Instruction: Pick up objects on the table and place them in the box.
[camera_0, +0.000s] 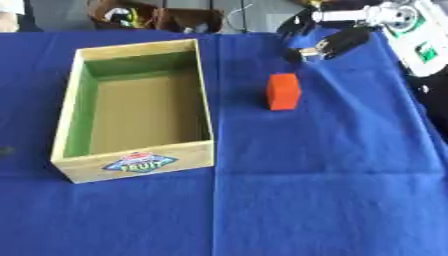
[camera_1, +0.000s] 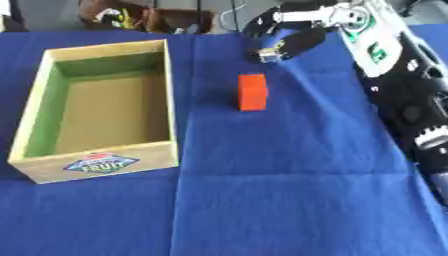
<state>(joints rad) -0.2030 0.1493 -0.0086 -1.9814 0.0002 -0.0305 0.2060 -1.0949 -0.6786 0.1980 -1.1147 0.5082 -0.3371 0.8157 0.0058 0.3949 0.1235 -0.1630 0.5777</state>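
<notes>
A blue cloth (camera_0: 306, 190) covers the surface (camera_0: 122, 220), with a straight crease running down it from far to near and fainter folds across. Beyond the cloth's far edge sits a brown open container (camera_0: 153, 17) holding something dark with a bit of yellow. Right of that container, a thin pale cable (camera_0: 234, 17) loops against grey floor.

lab bench, blue cloth (camera_0: 306, 175), cables (camera_0: 234, 15)
</notes>
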